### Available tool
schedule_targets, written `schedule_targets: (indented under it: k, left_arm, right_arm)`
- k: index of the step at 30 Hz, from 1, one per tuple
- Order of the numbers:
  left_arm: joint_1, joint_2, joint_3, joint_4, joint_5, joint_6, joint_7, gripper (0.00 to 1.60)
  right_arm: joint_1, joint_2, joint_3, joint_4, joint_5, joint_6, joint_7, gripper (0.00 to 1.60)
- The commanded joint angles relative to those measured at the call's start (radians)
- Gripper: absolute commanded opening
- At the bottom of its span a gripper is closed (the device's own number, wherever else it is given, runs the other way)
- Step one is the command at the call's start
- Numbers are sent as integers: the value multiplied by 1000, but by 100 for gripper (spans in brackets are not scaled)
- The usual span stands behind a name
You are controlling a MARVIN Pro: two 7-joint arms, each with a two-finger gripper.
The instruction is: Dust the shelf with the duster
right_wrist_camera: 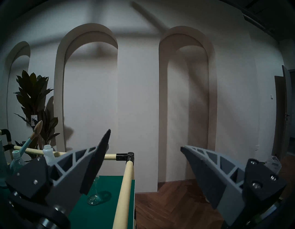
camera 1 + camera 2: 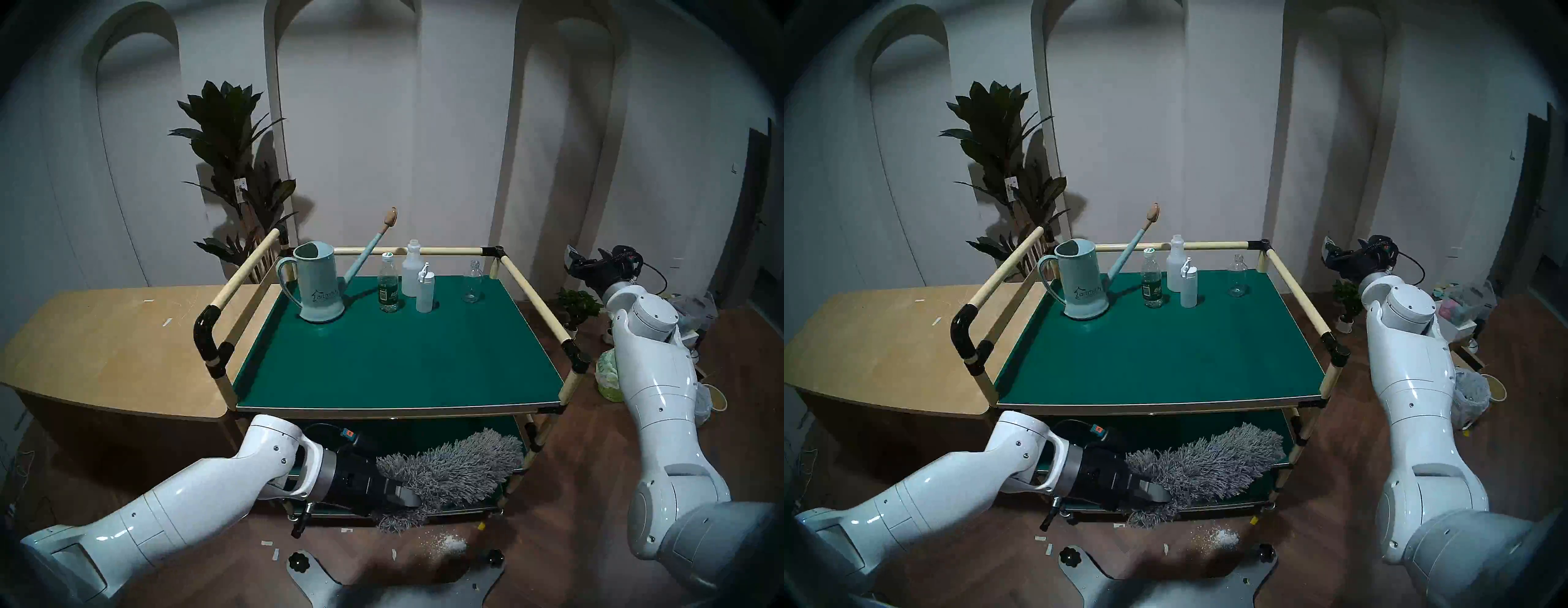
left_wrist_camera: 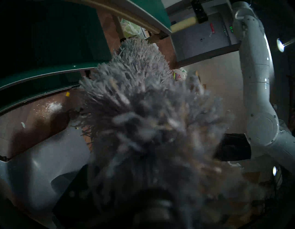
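Observation:
The shelf is the dark-green top tier of the cart, railed by cream tubes; it also shows in the right head view and the right wrist view. The fluffy grey duster hangs below its front edge, in front of the lower tiers, pointing right and slightly up. My left gripper is shut on the duster's near end; the handle is hidden. In the left wrist view the duster fills the middle and hides the fingers. My right gripper is open and empty, raised beyond the shelf's right rail.
At the shelf's back stand a pale-blue watering can, a green-labelled bottle, two white bottles and a clear glass bottle. A tan wooden table adjoins the cart's left. White powder lies on the floor.

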Motion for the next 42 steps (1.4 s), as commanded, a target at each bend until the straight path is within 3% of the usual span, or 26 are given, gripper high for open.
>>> schedule_targets:
  k: [1, 7, 16, 26, 31, 32, 33, 42]
  left_arm:
    - [38, 113, -76, -127, -53, -9, -68, 0]
    - [69, 184, -174, -200, -96, -58, -91, 0]
    - [209, 295, -303, -293, -191, -151, -82, 0]
    - [254, 389, -476, -252, -239, -273, -67, 0]
    - [328, 452, -563, -274, -269, -316, -79, 0]
    - [319, 445, -556, -264, -274, -326, -76, 0]
    - [360, 469, -600, -273, -287, -335, -81, 0]
    - [443, 516, -734, -223, -306, -404, -81, 0]
  right_arm:
    - [68, 4, -8, 4, -3, -24, -3, 160]
    - [76, 7, -12, 27, -1, -35, 0, 160]
    - [101, -6, -29, 65, 1, -66, 0, 160]
    - [104, -27, -61, 62, -3, -75, -7, 160]
    - [108, -43, -79, 57, -4, -80, -18, 160]
    - [109, -47, -84, 56, -5, -81, -21, 160]
    - [110, -50, -87, 55, -5, -81, -24, 160]
    - [117, -79, -127, 38, -15, -81, -41, 160]
